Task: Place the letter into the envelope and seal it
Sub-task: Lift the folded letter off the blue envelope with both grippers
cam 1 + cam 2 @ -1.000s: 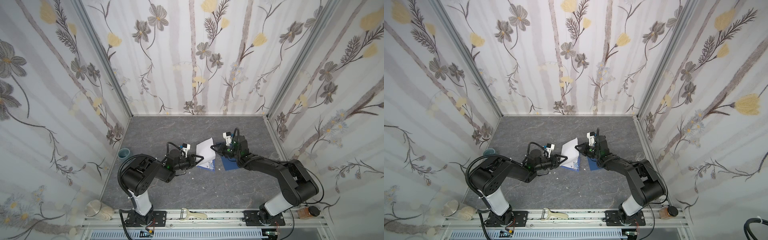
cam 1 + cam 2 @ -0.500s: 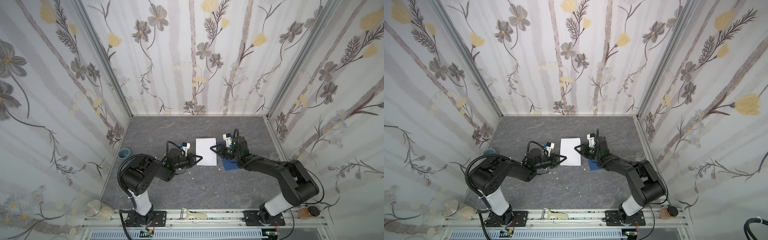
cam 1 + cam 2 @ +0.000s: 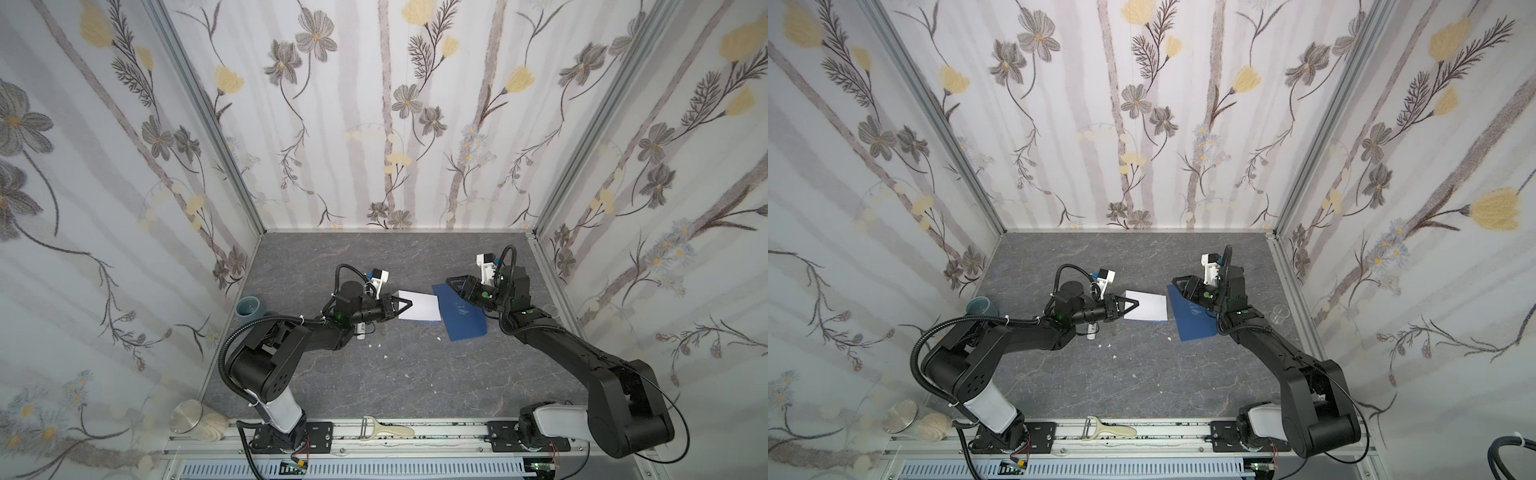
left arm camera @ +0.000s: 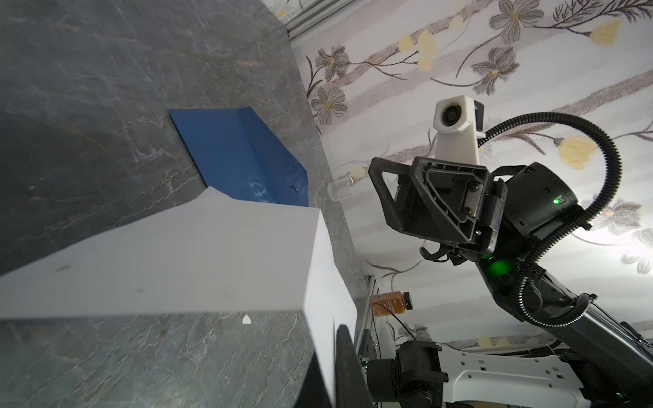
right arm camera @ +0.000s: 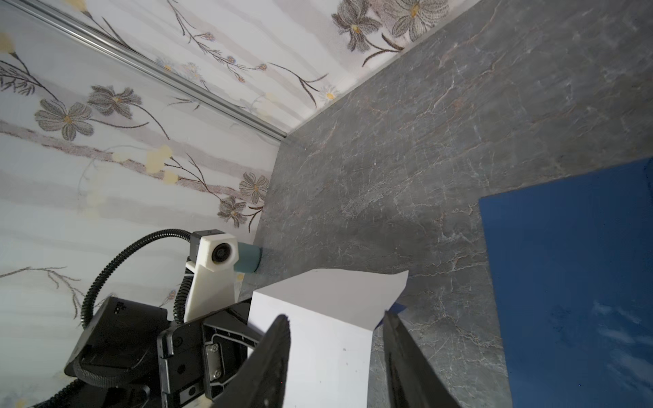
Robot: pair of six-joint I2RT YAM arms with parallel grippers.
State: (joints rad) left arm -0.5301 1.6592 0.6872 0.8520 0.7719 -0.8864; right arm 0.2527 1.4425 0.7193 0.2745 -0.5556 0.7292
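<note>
The letter (image 3: pixel 420 306) is a white sheet at mid-table, plain side up and bent along a crease. My left gripper (image 3: pixel 409 305) is shut on its left edge; in the left wrist view the sheet (image 4: pixel 176 261) runs between the fingers (image 4: pixel 344 367). The dark blue envelope (image 3: pixel 459 316) lies flat just right of the sheet, whose right edge reaches the envelope's left side. My right gripper (image 3: pixel 451 286) hovers open over the envelope's far left corner, holding nothing. In the right wrist view its fingers (image 5: pixel 279 339) frame the letter (image 5: pixel 328 293) without touching it, and the envelope (image 5: pixel 572 282) is beside them.
A teal cup (image 3: pixel 250 309) stands by the left wall. A white glue stick (image 3: pixel 361 330) lies under my left arm. A clear glass (image 3: pixel 1281 313) stands near the right wall. Small paper scraps (image 3: pixel 386 356) dot the floor. A peeler (image 3: pixel 386 430) and a jar (image 3: pixel 189 419) lie along the front rail.
The letter, held up at its right side a second ago, is let go there but stands bent. My left gripper has shut on its left edge. My right gripper has opened and pulled back right, uncovering the envelope.
</note>
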